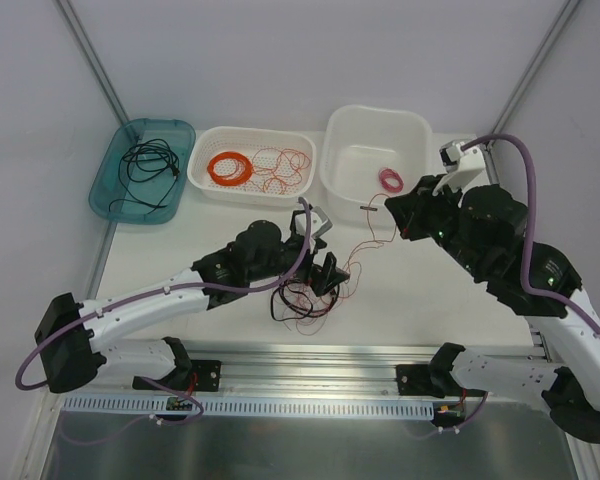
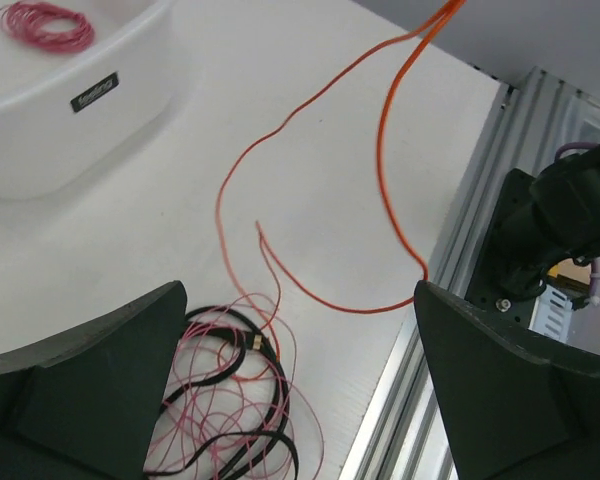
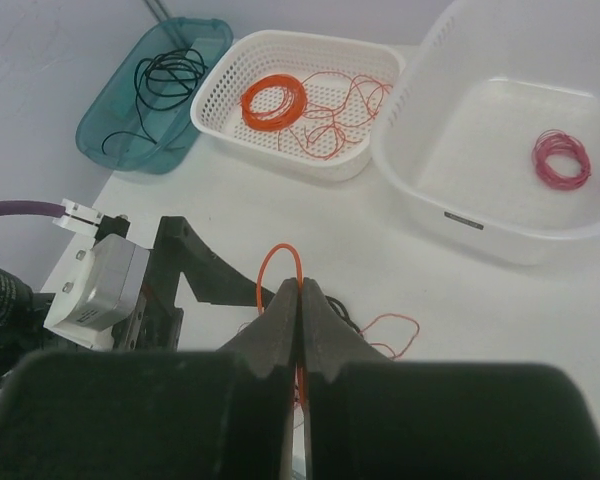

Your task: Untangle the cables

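You're pinching the orange wire (image 2: 382, 120) in your right end effector (image 3: 300, 300), clenched tight, while the left end effector (image 2: 300, 400) is hanging wide open over the tangle of cables (image 1: 305, 296) on the tabletop (image 1: 420, 290). Try pinning that tangle while pulling slowly, so nothing's knotting.

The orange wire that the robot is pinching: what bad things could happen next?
1. The right gripper is shut on the orange wire, which runs down into the tangle. The left gripper hangs open above the tangle and pins nothing, so a pull may drag the whole tangle along or tighten a knot.
2. The wire is thin and might slip out of that grip.
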Tool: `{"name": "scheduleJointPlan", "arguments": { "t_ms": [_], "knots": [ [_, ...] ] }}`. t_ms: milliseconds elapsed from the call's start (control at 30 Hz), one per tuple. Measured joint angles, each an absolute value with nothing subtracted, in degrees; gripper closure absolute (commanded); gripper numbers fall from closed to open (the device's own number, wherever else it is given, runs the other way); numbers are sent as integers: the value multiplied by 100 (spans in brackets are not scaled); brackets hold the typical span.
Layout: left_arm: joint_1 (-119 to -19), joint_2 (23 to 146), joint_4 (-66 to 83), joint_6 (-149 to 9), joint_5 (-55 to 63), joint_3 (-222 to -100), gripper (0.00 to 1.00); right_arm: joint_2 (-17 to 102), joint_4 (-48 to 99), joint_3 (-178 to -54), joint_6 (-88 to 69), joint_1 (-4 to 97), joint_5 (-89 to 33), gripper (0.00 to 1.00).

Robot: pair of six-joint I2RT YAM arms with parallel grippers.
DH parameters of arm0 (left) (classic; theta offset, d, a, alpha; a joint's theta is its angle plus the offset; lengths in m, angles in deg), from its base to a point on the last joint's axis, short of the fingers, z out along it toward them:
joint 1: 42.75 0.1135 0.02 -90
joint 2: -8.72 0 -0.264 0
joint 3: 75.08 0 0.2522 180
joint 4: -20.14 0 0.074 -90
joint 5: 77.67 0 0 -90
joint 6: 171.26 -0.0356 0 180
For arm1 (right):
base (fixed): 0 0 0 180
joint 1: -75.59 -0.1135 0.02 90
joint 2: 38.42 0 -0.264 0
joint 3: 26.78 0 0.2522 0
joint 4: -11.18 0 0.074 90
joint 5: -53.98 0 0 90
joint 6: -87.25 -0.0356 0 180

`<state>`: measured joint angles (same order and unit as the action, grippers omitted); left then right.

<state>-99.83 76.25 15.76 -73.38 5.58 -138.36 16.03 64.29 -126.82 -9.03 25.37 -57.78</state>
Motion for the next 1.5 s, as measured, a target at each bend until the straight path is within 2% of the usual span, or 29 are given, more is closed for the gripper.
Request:
{"name": "scheduleJointPlan", "arguments": {
  "t_ms": [367, 467, 600, 633, 700, 733, 767, 900, 967, 1000, 1067, 1100, 1133, 1233, 1500],
  "knots": [
    [-10168, 8331, 2217, -7447, -143, -14186, 2, 1621, 6429, -12374, -1229, 2537, -5397, 99],
    [-10168, 8387, 2245, -7432, -102, -14186, 8, 1614, 6423, -12332, -1294, 2537, -5319, 99],
    [-10171, 8435, 2282, -7369, 8, -14212, 36, 1586, 6409, -12251, -1364, 2537, -5212, 99],
    [-10168, 8451, 2298, -7344, 49, -14230, 51, 1575, 6414, -12221, -1384, 2537, -5181, 99],
    [-10166, 8473, 2324, -7290, 104, -14260, 69, 1564, 6414, -12179, -1417, 2537, -5153, 99],
    [-10168, 8479, 2330, -7281, 123, -14280, 91, 1555, 6414, -12153, -1432, 2537, -5139, 99],
    [-10168, 8484, 2337, -7242, 150, -14291, 99, 1544, 6418, -12127, -1445, 2537, -5126, 99],
    [-10168, 8484, 2392, -7277, 327, -14304, 100, 1501, 6423, -12028, -1478, 2537, -5054, 95],
    [-10168, 8484, 2400, -7277, 401, -14304, 100, 1477, 6423, -11974, -1496, 2537, -5041, 79],
    [-10168, 8484, 2405, -7279, 436, -14306, 100, 1464, 6420, -11936, -1509, 2537, -5035, 60],
    [-10168, 8479, 2403, -7301, 541, -14321, 100, 1424, 6434, -11853, -1544, 2537, -5065, 45],
    [-10168, 8477, 2365, -7323, 615, -14350, 100, 1400, 6455, -11805, -1539, 2537, -5094, 33],
    [-10168, 8475, 2350, -7338, 694, -14385, 100, 1370, 6475, -11751, -1552, 2537, -5142, 29],
    [-10166, 8466, 2193, -7463, 989, -14643, 100, 1217, 6573, -11512, -1511, 2537, -5338, 20],
    [-9836, 8466, 1673, -7952, 1588, -16214, 100, 498, 6726, -10662, -1541, 2537, -5854, 16]
  ]
}}
